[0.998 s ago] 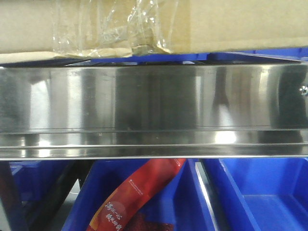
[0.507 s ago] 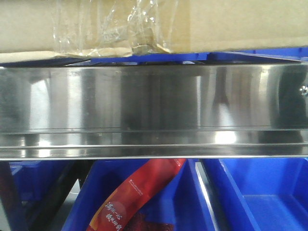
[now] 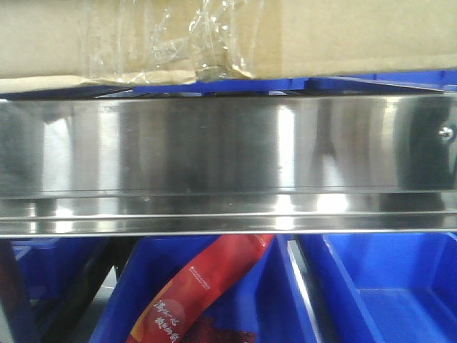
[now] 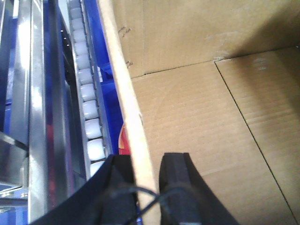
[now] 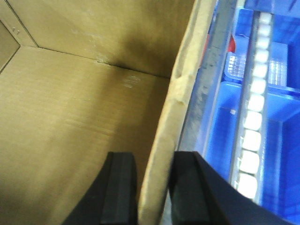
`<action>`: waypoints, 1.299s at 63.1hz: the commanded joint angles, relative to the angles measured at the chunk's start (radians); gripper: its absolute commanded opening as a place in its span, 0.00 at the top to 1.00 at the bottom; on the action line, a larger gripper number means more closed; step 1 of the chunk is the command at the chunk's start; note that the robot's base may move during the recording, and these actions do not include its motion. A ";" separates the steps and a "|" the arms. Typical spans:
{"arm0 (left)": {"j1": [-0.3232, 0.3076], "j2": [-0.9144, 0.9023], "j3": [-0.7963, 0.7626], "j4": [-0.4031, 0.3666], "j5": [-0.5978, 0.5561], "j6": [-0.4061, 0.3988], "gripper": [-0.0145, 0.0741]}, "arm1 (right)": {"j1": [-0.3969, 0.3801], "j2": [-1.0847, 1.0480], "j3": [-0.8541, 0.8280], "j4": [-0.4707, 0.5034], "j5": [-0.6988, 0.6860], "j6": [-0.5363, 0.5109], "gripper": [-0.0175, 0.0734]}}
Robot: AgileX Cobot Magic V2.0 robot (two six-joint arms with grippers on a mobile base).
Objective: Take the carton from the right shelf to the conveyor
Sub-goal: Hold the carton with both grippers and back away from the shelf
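Against the frame 0.5 s before, the screw (image 3: 445, 131) on the right shelf (image 3: 228, 150) sat slightly further left, and the bright reflections on the shelf's front lip had shifted, with a new vertical glare band right of centre. The carton (image 3: 357, 36) was unchanged along the top of the front view, above the lip, crinkled clear tape (image 3: 178, 36) over its torn lower edge and a blue strip showing between carton and steel. Only one item carried writing: a red packet (image 3: 193, 293) in a blue bin (image 3: 121, 300) below the shelf, with white Chinese characters too blurred to read. The carton showed no print. The left tool (image 4: 144, 161) straddled the carton's left wall, one finger inside and one outside, closed on the cardboard. The right tool (image 5: 152, 159) pinched the right wall likewise. White rollers (image 5: 255, 117) ran alongside.
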 commanded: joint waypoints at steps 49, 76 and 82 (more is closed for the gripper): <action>-0.006 -0.020 -0.003 0.004 -0.030 0.012 0.85 | -0.005 -0.017 -0.001 -0.015 -0.035 -0.024 0.88; -0.006 -0.020 -0.003 0.004 -0.030 0.012 0.85 | -0.005 -0.017 -0.001 -0.015 -0.035 -0.024 0.88; -0.006 -0.020 -0.003 0.004 -0.030 0.012 0.85 | -0.005 -0.017 -0.001 -0.015 -0.035 -0.024 0.88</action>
